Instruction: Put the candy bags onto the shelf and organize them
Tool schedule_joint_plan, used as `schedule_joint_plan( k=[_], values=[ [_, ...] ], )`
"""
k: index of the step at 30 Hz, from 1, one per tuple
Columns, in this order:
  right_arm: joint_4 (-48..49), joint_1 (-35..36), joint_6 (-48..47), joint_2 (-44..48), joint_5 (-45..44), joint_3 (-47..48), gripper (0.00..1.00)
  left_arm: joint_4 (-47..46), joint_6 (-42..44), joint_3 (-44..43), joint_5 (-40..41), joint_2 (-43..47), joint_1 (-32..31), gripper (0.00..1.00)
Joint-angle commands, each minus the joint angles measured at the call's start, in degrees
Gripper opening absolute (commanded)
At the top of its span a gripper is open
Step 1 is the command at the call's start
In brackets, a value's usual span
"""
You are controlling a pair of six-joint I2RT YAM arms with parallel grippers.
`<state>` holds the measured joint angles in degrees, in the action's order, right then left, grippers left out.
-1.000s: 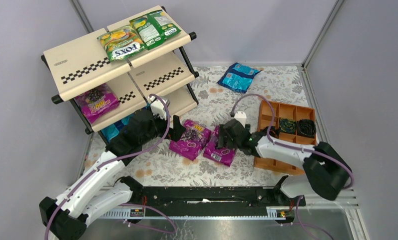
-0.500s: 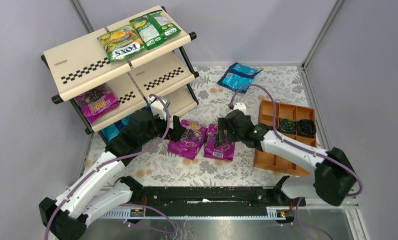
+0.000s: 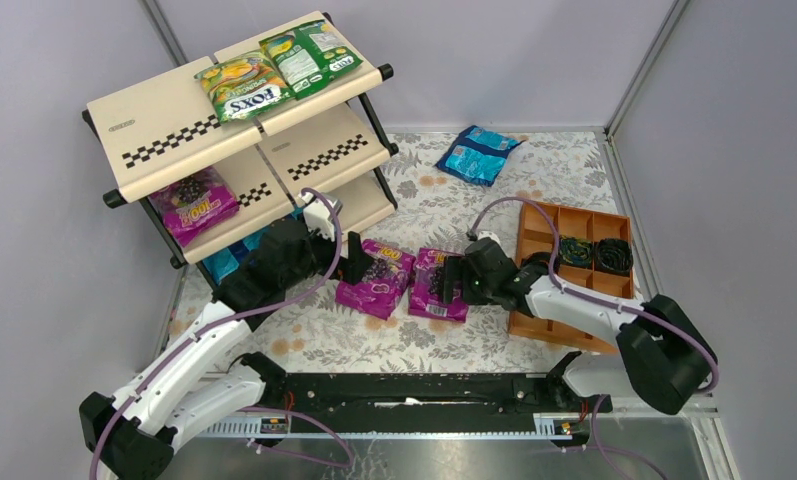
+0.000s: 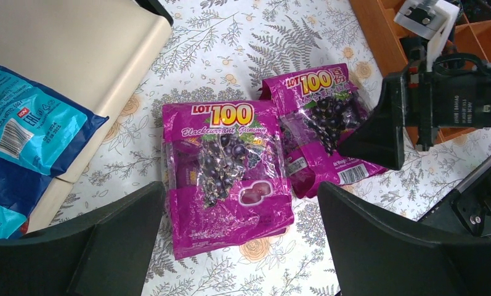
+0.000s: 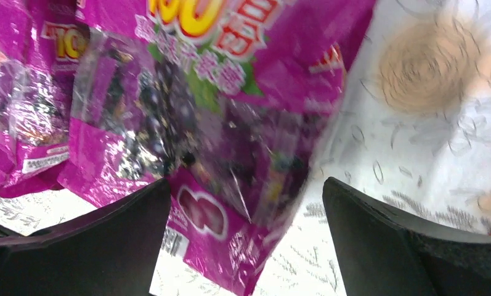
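Now my right pincer (image 5: 246, 185) hangs with its fingers (image 5: 76, 246) spread wide, one on each side of a magenta candy bag (image 5: 230, 111) lying flat on the table (image 5: 427, 142) (nothing clamped yet). My left pincer (image 4: 241, 191) is likewise apart, poised above the neighbouring magenta bag (image 4: 227, 169); the two packets touch at their edges.

I judge this the reach-to-grasp step. Next I should lower, close on the crinkly film without dragging the neighbour, then carry it to the shelf (image 3: 164, 120), where a third magenta bag (image 3: 192, 205) lies on the middle tier.

My right wrist view is blurred and shows little beyond the packets. Only the top camera shows the green bags (image 3: 244, 88) on the top tier and a blue bag (image 3: 477, 153) well apart at the far side. The left wrist view shows blue bags (image 4: 27, 142) on the lowest board.
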<state>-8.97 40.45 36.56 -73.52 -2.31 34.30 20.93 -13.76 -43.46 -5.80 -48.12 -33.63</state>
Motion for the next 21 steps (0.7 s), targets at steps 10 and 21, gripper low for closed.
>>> schedule_joint_plan(
  k=[10,21],
  values=[
    [5.1,-8.9,-21.9,-18.9,7.0,17.2,0.17,-3.3,-5.2,0.3,-8.8,-0.7,-0.1,0.99],
    [-3.2,-10.0,-22.7,-5.4,15.4,14.8,0.15,-37.4,-31.3,13.9,-28.4,-5.2,-3.9,0.99]
  ],
)
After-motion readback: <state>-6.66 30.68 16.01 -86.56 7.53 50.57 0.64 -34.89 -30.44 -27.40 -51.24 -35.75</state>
